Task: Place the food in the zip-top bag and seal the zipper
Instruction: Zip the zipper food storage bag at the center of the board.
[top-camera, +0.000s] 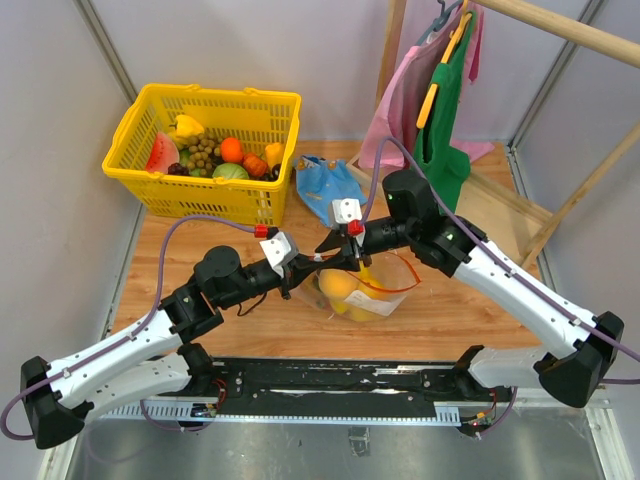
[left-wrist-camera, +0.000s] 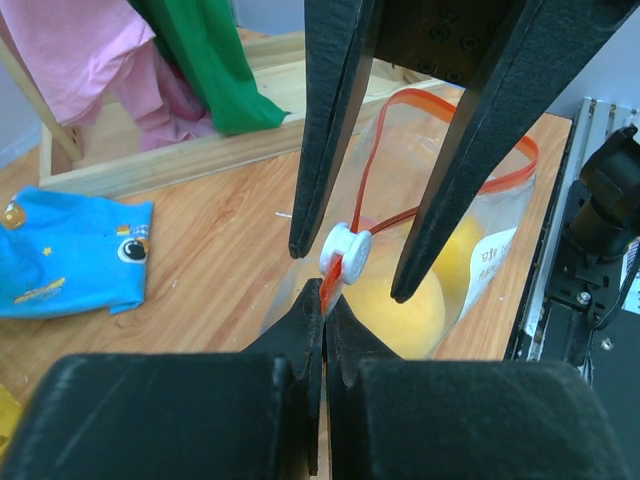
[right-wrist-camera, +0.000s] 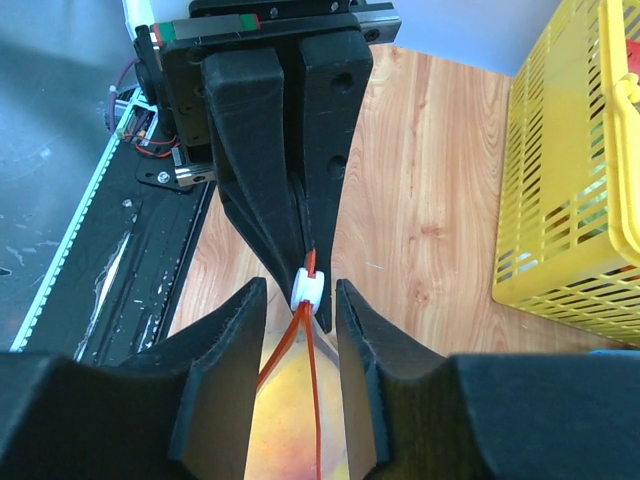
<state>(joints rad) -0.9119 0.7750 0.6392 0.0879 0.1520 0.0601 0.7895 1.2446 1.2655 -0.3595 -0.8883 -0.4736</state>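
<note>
The clear zip-top bag (top-camera: 392, 283) stands near the table's front with the food (top-camera: 340, 288) inside it: a yellow-orange fruit (left-wrist-camera: 400, 312) and a yellow one (left-wrist-camera: 466, 248) show through the film. My left gripper (left-wrist-camera: 325, 302) is shut on the end of the red-orange zipper (left-wrist-camera: 368, 170), just beside its white slider (left-wrist-camera: 346, 254). My right gripper (right-wrist-camera: 300, 288) is open, and its fingers (right-wrist-camera: 355, 340) stand on either side of the slider (right-wrist-camera: 307, 289) with a small gap each side. Behind the slider the two zipper strips (right-wrist-camera: 316, 400) part, so the mouth gapes there.
A yellow mesh basket (top-camera: 250, 205) of toy fruit stands at the back left. A blue soft pouch (top-camera: 320, 186) lies behind the bag. Pink and green clothes (top-camera: 445, 110) hang on a wooden rack at the back right. A black rail (top-camera: 340, 385) runs along the near edge.
</note>
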